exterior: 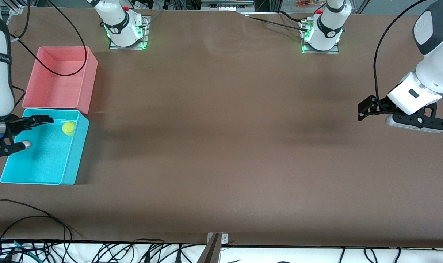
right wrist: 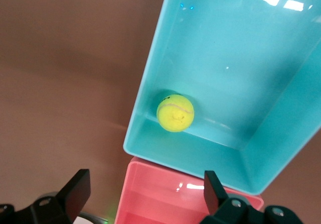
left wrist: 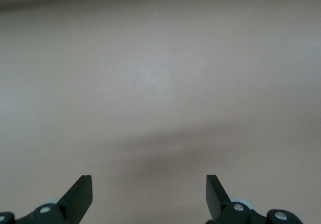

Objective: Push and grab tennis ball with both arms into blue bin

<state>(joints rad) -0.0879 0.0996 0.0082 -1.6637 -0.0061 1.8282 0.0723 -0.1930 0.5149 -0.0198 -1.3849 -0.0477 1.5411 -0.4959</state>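
The blue bin [exterior: 71, 160] sits at about nine o'clock on the table [exterior: 221, 146], at the right arm's end, and it is the nearer of the two bins to the front camera. Inside it lies the tennis ball [exterior: 68, 128], in the bin's one o'clock corner, close against the wall that adjoins the pink bin [exterior: 86, 86]; the right wrist view shows the tennis ball [right wrist: 175, 113] resting on the bin floor with nothing touching it. The right gripper [exterior: 33, 132] hangs over the blue bin's nine o'clock side, its fingers spread wide and holding nothing. So the main work looks done: the ball is in the right container, and all that seems left is for the right arm to draw clear. Farther from the camera, touching the blue bin at its twelve o'clock edge, stands the pink bin, empty as far as can be seen. Over at three o'clock the left gripper [exterior: 361, 109] waits above bare table, its fingers [left wrist: 80, 194] also wide apart and empty.
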